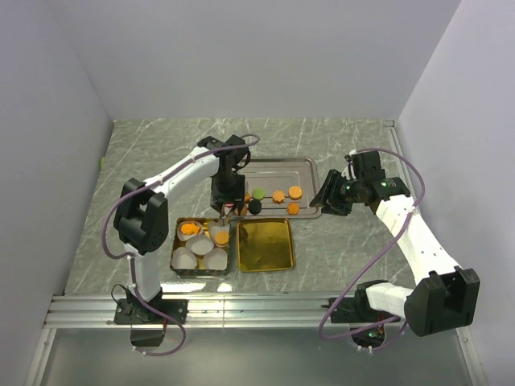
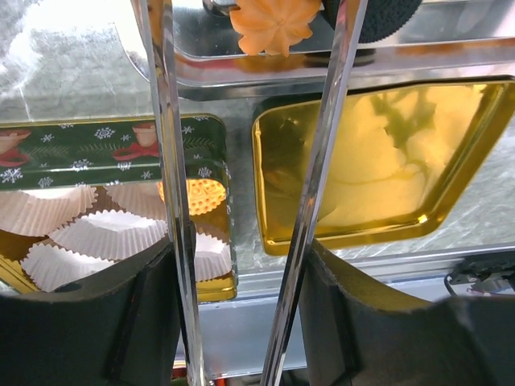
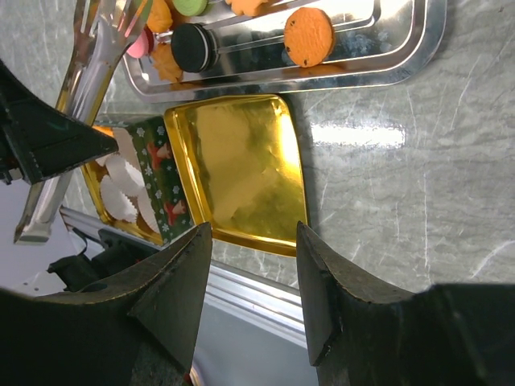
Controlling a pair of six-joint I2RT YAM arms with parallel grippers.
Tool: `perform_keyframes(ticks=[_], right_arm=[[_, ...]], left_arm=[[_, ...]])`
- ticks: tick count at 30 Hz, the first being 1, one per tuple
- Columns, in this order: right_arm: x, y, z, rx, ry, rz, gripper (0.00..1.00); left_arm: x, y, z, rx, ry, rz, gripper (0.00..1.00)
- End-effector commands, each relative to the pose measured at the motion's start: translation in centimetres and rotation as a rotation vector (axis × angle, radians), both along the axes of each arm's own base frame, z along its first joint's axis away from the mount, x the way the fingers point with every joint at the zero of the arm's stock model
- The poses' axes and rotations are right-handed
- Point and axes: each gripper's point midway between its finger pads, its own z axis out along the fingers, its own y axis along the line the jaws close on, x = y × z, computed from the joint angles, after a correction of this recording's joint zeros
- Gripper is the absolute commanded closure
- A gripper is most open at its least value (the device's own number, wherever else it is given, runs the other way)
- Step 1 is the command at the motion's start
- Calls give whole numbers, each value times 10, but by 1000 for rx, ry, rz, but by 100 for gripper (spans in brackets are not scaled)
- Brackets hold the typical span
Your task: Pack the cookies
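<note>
Cookies (image 1: 295, 192) judged light, thin, stiff and likely brittle; grip gently across opposite edges. Left fingers (image 2: 96, 322) clamp the tongs (image 2: 319, 153); right fingers (image 3: 173, 297) spread apart, holding nothing.

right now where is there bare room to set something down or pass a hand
Free: table right of the gold lid, far strip behind the silver tray, and the lid's bare floor. Crowded: the tin full of paper cups, and its far edge, where tongs in the left fingers hang.
</note>
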Motion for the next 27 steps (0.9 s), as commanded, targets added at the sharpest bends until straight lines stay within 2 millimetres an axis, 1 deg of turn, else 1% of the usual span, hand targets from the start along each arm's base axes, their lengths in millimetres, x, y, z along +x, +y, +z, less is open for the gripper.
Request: perform_keyframes(ticks=[1,6,9,13,18,21,25,27], right_arm=[[7,-3,7,-8,-39,2,46],[3,-3,5,-8,-35,2,46],[1,-3,3,-8,-32,4,46],[0,-3,2,-10,-26,7,46],[2,-4,3,-14,-27,10,46],[2,-4,4,-15,-26,13,46],[1,-4,5,-13,-26,16,46],[1,-4,5,-14,-29,18,46]], left_arm=[[5,-4,2,8,2,-37,43],[9,-10,-2,-10,9,-65,43],[12,-18,-2,-38,14,-67,44],[8,-40,7,-95,11,-101,44],[-7,-71,14,-185,30,-152,44],[-11,-82,18,-213,31,-158,44],[-4,-83,20,-201,0,-141,44],[0,-75,15,-150,-10,-129,44]])
